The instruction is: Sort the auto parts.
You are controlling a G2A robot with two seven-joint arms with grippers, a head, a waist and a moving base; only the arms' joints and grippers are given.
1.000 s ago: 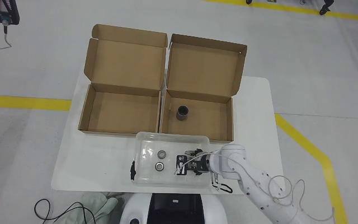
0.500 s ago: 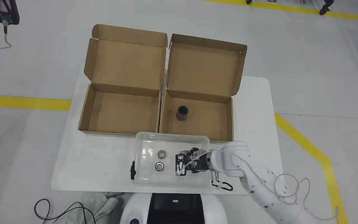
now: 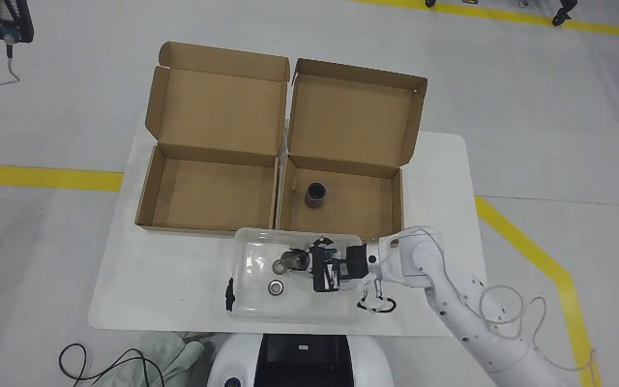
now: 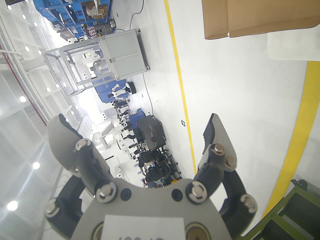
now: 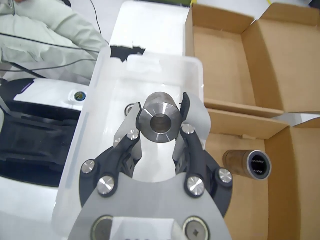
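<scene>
Clamping a steel sleeve (image 5: 160, 122) in the R tool (image 5: 161, 106), fingers pressing on both its sides, bore end facing the wrist cam. Holding it over the clear bin (image 3: 235, 261), abt mid-bin, tool pointing toward the robot's L. Sleeve is lifted clear of the bin floor.

Vs 1 s ago: R tool now sitting farther from the robot, having come off the bin's near-R part. Forearm still lying across the bin's R rim, only a bit farther from the robot.

Leaving one small ring (image 3: 277, 287) on the bin floor nr the near-L side, same spot as before. The second small part seen earlier next to it is still there, just L of the sleeve in top view. Wrist cam catching a round part (image 5: 128, 108) peeking out behind one finger.

Keeping a dark bearing (image 3: 316, 194) in the R cardboard box (image 3: 387, 218), unmoved. L cardboard box (image 3: 208, 193) standing just beside it, both lids open, on the white table (image 3: 145, 281).

Holding the L tool (image 4: 136, 126) spread wide, nothing btwn its fingers, pointing nearly level out across the room.
</scene>
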